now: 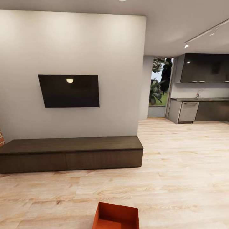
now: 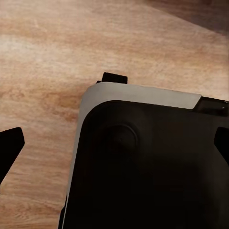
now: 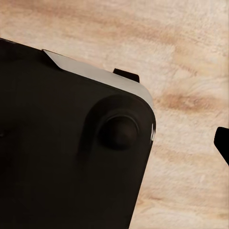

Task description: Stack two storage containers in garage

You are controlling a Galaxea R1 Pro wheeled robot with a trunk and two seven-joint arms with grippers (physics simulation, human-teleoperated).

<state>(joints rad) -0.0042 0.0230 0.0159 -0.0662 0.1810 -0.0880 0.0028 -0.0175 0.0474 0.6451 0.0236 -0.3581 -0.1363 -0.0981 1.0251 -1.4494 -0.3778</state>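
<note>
One orange-red storage container (image 1: 116, 216) sits lidless on the light wood planks of the living room at the bottom middle of the head view, cut off by the picture's edge. The garage and its floor are out of view. My left gripper (image 2: 114, 148) hangs open over my own black and white base (image 2: 143, 171), its dark fingertips (image 2: 10, 148) spread wide with nothing between them. In the right wrist view one dark fingertip (image 3: 223, 143) stands far out at the edge above the planks, so that gripper is open and holds nothing.
A black TV (image 1: 69, 91) hangs on a cream wall above a long dark wood bench (image 1: 71, 154). To the right, wood flooring (image 1: 184, 165) runs to a kitchen counter (image 1: 200, 109) and a tall window (image 1: 160, 86).
</note>
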